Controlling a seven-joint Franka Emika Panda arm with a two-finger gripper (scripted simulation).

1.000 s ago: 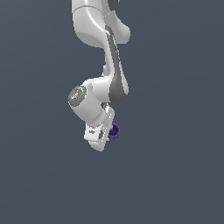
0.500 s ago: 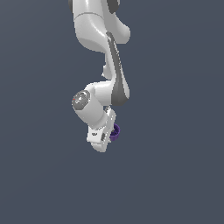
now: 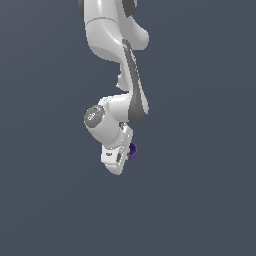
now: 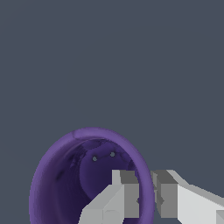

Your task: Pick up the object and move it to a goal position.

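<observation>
The small dark purple cup is not yet held in the claw, and it rests on the plain grey-blue floor. In the wrist view the cup shows its open mouth to the camera, so the hollow inside and the darker bottom are visible. One white finger goes inside the cup and the other finger stays outside, and the thin purple wall of the cup is between the two but not pinched yet. So the claw is still open around the wall of the cup, at one side of the rim. In the exterior view the cup appears only as a little purple piece that comes out at the right side of the claw, because the white hand covers most of it. The claw hangs a bit tilted, with its tip toward the lower right of this view. Above it the round wrist joint and the white arm go up and leave the picture at the top edge.
</observation>
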